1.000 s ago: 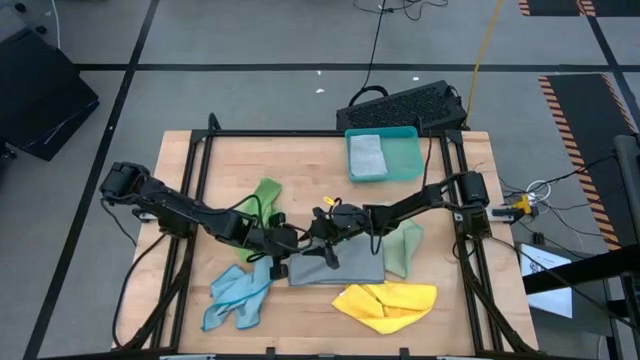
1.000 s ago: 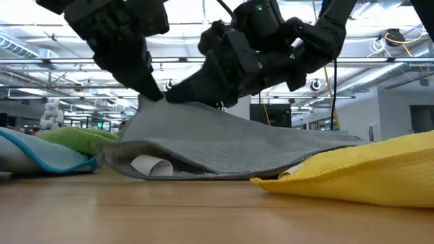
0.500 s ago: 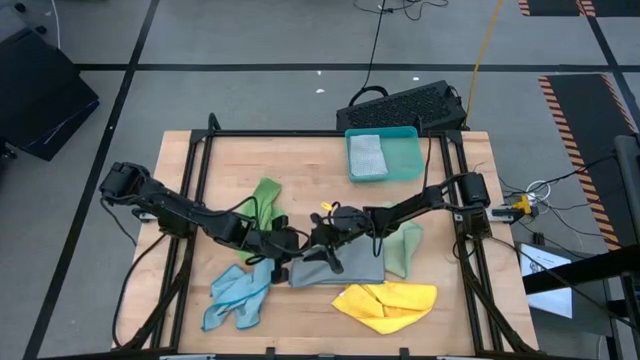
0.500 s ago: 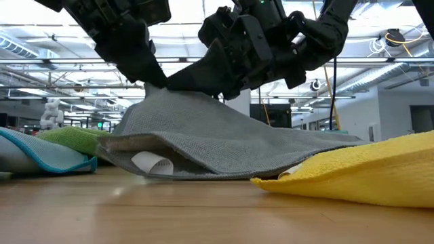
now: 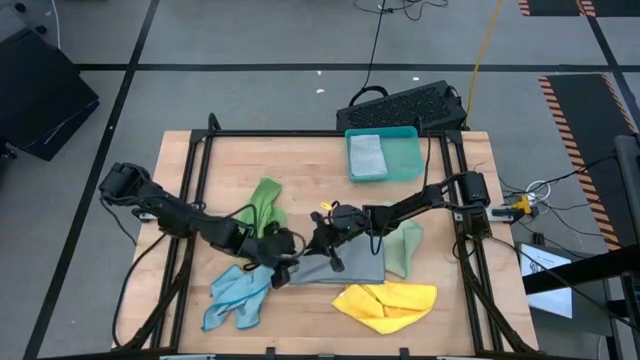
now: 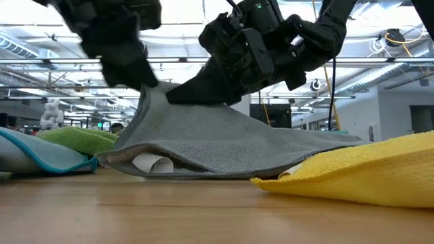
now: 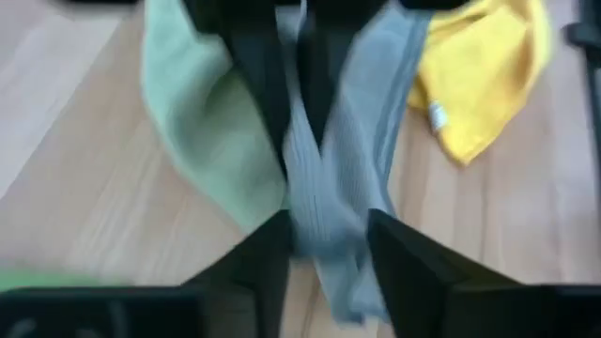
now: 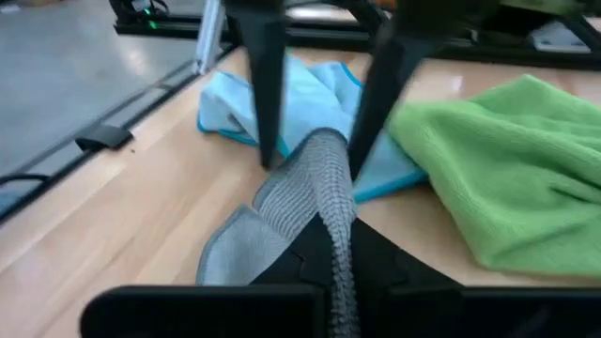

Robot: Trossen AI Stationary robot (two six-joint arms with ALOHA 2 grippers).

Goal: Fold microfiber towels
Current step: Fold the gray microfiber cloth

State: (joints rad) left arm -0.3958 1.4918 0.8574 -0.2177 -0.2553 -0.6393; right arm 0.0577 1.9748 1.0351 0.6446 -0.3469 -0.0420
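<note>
A grey microfiber towel (image 5: 345,265) lies mid-table, with one part pulled up into a ridge (image 8: 315,164). My right gripper (image 5: 326,254) comes in from the table's right and is shut on that ridge. My left gripper (image 5: 283,263) faces it from the left. It is open, with one finger on each side of the same grey ridge (image 7: 324,202). Around the grey towel lie a bright green towel (image 5: 265,198), a pale green one (image 5: 403,248), a light blue one (image 5: 238,295) and a yellow one (image 5: 385,303). My right gripper pinches the grey towel's raised fold (image 8: 340,221) between its two fingers, coming from the table's right and slanting slightly down. The cloth rises like a tent to the hold, and its lower edges (image 6: 203,169) rest on the table. My left gripper's fingers (image 7: 272,253) stand beside the grey fold; whether they touch it I cannot tell.
A teal tray (image 5: 408,165) at the far right holds a folded grey cloth (image 5: 367,155). Behind it, off the table, lies a black case (image 5: 405,103). The black frame rails (image 5: 195,170) run along both sides of the wooden table.
My right gripper has shut on the grey towel's raised fold. My left gripper, shut on the towel a second ago, has opened and let go, rolling and shifting a little toward the table's near edge. The towel stays tented.
</note>
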